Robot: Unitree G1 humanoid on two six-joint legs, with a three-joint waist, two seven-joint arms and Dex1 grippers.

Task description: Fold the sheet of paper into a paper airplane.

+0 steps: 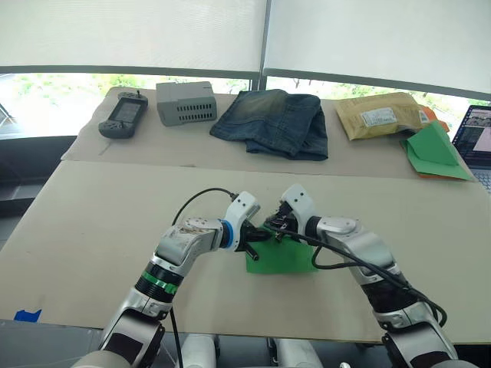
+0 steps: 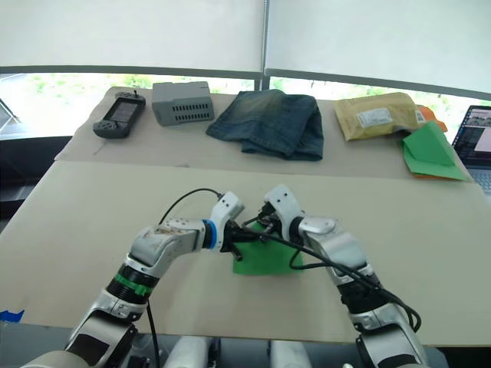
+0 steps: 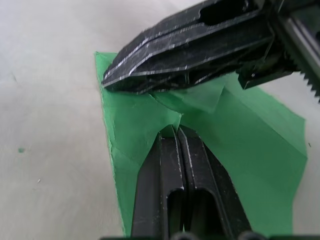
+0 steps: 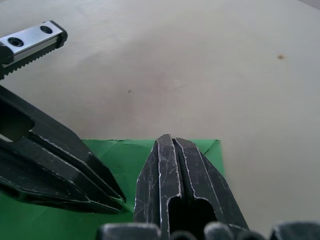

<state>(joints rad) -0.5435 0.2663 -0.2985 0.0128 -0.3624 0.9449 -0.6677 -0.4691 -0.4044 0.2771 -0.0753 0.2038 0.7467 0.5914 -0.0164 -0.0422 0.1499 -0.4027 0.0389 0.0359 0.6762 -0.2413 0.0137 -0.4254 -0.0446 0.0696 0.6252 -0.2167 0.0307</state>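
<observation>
Now both pincers on green sheet (image 1: pixel 282 259)

an office or lab test room: a long table (image 1: pixel 92 230) under beige covering by windows with roller blinds (image 1: pixel 130 34); along its far edge sit a handheld console (image 1: pixel 123 115), a grey box (image 1: pixel 186 102), folded jeans (image 1: pixel 272 121), a padded envelope (image 1: pixel 380 115), and a laptop (image 1: pixel 476 138) at the far right corner

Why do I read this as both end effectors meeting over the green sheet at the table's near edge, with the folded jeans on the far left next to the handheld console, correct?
Mostly. Both end effectors, left and right, meet over the sheet of paper. But the jeans lie mid-back; the grey box sits beside the console, per the left eye view.
</observation>
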